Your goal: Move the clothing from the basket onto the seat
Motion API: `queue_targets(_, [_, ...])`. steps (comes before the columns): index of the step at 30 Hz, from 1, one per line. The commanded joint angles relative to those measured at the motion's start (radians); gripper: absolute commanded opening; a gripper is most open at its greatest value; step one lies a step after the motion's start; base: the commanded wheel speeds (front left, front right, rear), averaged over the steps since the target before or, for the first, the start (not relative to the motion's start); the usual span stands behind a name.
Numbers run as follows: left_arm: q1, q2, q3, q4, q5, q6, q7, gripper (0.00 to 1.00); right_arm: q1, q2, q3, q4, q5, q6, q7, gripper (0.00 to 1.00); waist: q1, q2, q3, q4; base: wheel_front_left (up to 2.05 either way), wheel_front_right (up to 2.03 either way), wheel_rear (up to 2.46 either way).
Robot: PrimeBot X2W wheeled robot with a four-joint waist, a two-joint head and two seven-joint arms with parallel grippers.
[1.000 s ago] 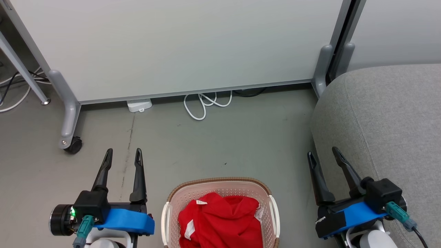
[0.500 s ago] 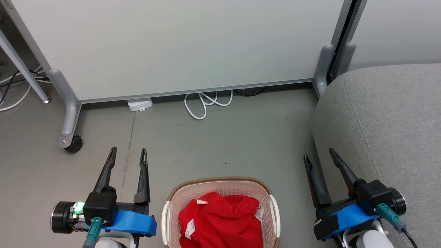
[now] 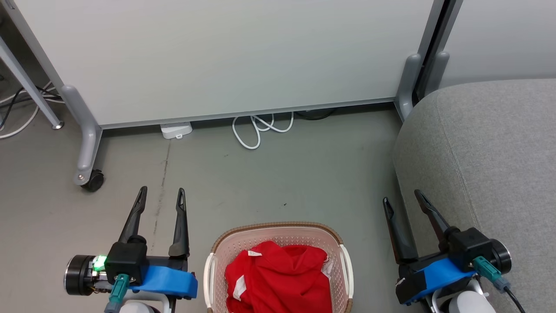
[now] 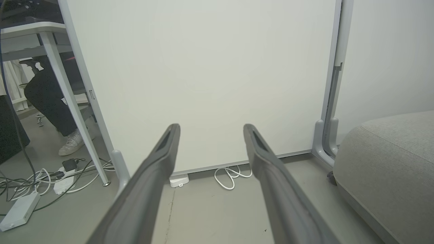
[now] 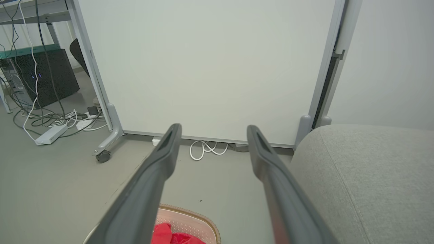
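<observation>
Two empty, wide-open claws, left claw at nine o'clock, right claw at three, flank the cream perforated plastic basket of bright red clothing; likely fault: snagged fabric may tip the basket short of the grey upholstered seat.

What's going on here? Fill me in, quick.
The robot is to move the red clothing from the basket onto the seat. The clothing lies bunched in the basket on the floor. The left gripper and right gripper hover either side, fingers open, holding nothing.
</observation>
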Motion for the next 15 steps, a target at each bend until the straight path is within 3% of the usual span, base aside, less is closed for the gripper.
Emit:
queue_targets(1, [-0.009, 0.0, 0.006, 0.002, 0.006, -0.005, -0.005, 1.0, -0.016, -0.006, 0.0, 0.003, -0.001, 0.002, -0.004, 1.0, 0.0, 0.0, 0.002, 0.0, 0.0, 0.0, 0.0])
queue_targets(15, [-0.037, 0.001, -0.012, 0.016, 0.016, -0.026, -0.005, 1.0, -0.031, -0.005, 0.002, 0.004, -0.003, 0.002, -0.004, 1.0, 0.0, 0.0, 0.033, -0.014, 0.0, 0.0, 0.0])
